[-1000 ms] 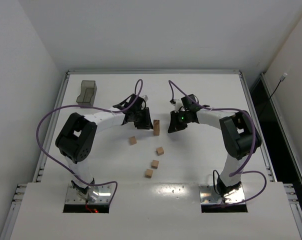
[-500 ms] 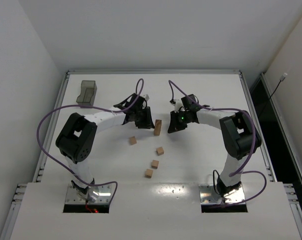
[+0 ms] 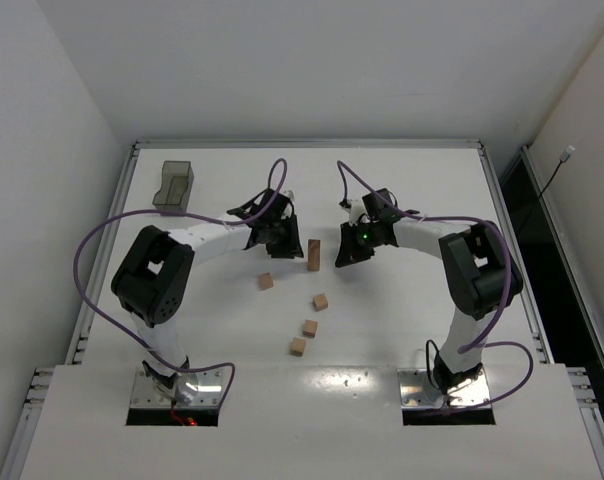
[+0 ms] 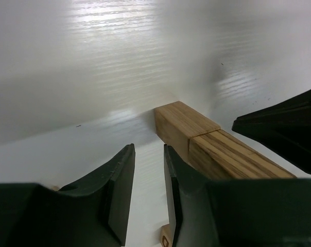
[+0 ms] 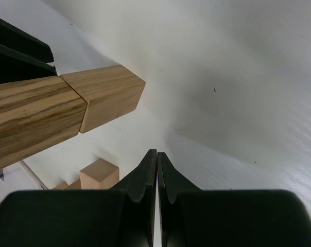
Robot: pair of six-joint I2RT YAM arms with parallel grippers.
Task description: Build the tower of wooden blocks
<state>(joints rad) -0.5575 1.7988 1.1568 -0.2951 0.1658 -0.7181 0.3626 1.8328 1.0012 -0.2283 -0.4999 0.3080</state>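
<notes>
Slim tan two-cube wooden tower (image 3: 313, 254) is standing mid white table (image 3: 402, 320), left gripper (image 4: 148, 198) hovering beside it slightly apart and empty, right gripper (image 5: 156, 175) sitting pressed together; loose tan wooden cubes (image 3: 320, 301) toward the near edge are looking light, rigid, smooth, so I'm favouring a square pinch on opposite flat faces.

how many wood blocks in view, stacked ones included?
6. Two stacked as the tower mid-table; four loose on its near side: left block, middle block, lower block, nearest block. More may be hidden from view.
</notes>
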